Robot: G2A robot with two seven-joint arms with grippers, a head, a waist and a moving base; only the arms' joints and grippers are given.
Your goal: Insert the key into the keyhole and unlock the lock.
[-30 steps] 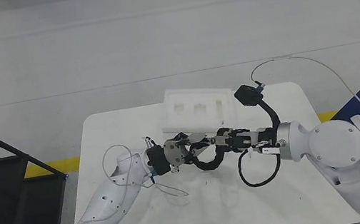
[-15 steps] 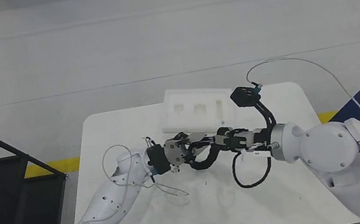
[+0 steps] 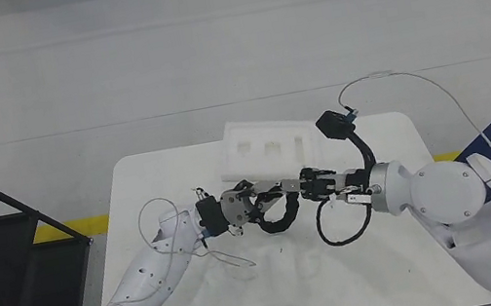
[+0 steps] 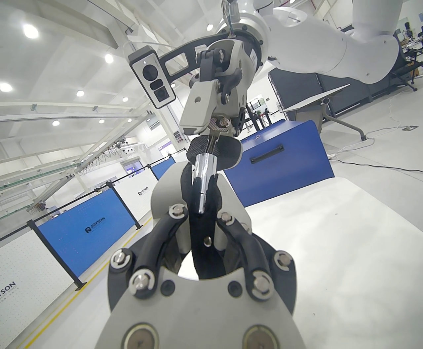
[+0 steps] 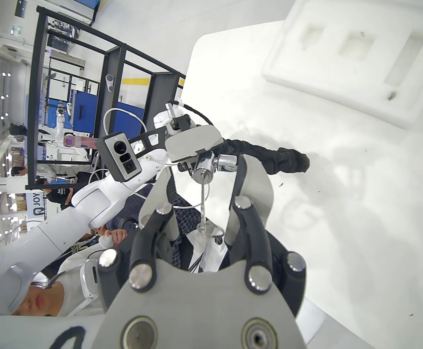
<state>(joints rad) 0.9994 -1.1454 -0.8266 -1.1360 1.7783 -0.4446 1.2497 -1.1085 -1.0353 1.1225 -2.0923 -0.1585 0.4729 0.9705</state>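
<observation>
Left gripper point(image 4: 203, 165) clamps lock point(image 4: 202, 191), right gripper point(image 4: 219, 124) releases key point(image 4: 211, 140). Left wrist: key meets lock end. Right wrist: keyhole point(image 5: 202, 175) face.

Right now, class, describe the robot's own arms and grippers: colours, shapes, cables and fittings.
The left arm and right arm are smooth white shells with rounded joints. The left gripper and right gripper each have two pale grey fingers, black pads, black linkages and silver bolts. A camera on a black bracket and a thin white cable sit at the right wrist.
</observation>
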